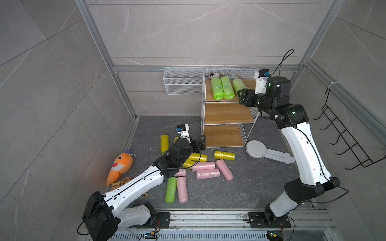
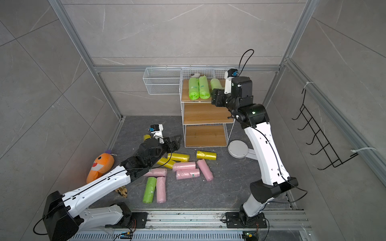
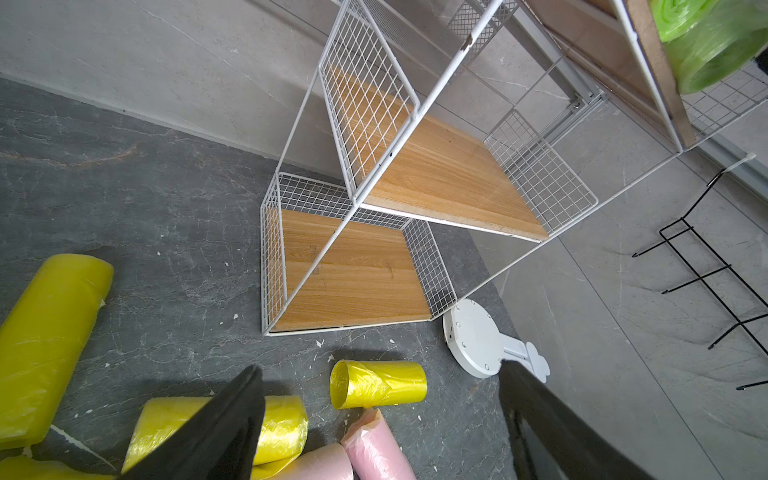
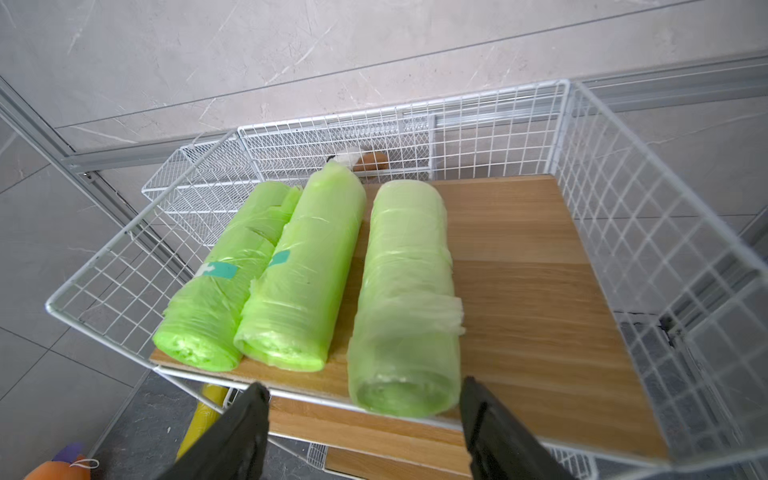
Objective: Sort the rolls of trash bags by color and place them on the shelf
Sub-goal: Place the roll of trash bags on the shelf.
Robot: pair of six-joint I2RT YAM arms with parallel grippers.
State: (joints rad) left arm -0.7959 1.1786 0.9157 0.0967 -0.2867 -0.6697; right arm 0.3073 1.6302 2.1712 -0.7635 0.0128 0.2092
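right gripper (image 4: 363, 384) jaws spread, empty, flanking green roll (image 4: 405, 291) at shelf (image 4: 519, 291) top board's front edge | left gripper (image 3: 379, 368) spread wide, empty, near yellow roll (image 3: 378, 384) on floor (image 3: 166, 208) | rolls likely light, squashy, slick: pinch mid-length

Shelf (image 1: 227, 113) top tier: three green rolls (image 1: 227, 90). Floor (image 1: 250, 183): loose rolls (image 1: 207, 173).

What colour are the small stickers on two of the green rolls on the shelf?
Teal. The stickers show best in the right wrist view.
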